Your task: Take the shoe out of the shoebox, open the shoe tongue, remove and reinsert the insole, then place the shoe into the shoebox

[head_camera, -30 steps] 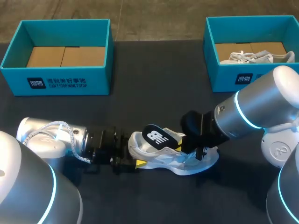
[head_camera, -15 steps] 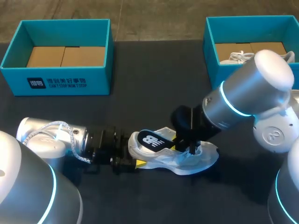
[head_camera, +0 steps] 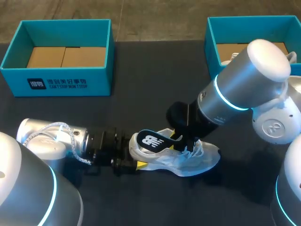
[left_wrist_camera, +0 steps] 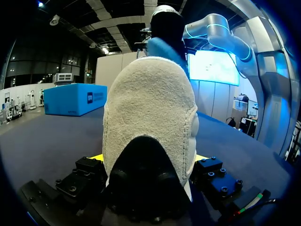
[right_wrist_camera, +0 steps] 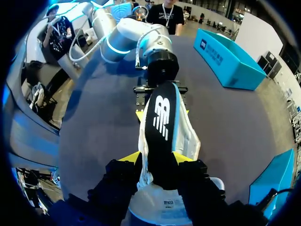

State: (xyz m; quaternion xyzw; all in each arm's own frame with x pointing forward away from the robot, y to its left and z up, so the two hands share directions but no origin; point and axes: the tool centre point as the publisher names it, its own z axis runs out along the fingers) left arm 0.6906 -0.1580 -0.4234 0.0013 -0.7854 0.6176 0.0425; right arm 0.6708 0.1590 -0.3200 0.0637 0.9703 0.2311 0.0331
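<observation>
A white shoe [head_camera: 190, 162] lies on its sole on the dark table, heel toward my left arm. My left gripper [head_camera: 134, 163] is shut on the heel, which fills the space between its fingers in the left wrist view [left_wrist_camera: 149, 157]. A black insole [head_camera: 151, 141] with a white logo rests along the shoe's opening, its rear end sticking up over the heel. My right gripper [head_camera: 186, 142] hovers over the tongue area. In the right wrist view the insole [right_wrist_camera: 161, 125] runs between my right gripper's [right_wrist_camera: 157, 159] open fingers and ends inside the shoe [right_wrist_camera: 190, 143].
A teal shoebox [head_camera: 59, 81] with a cardboard floor stands at the back left. A second teal shoebox [head_camera: 230, 77] stands at the back right, partly hidden behind my right arm. Bare table lies between the boxes and in front of the shoe.
My right gripper has opened and let go of the insole, which has dropped from a raised tilt to lie lower on the shoe. The right arm swung up and leftward. The left arm stayed still.
</observation>
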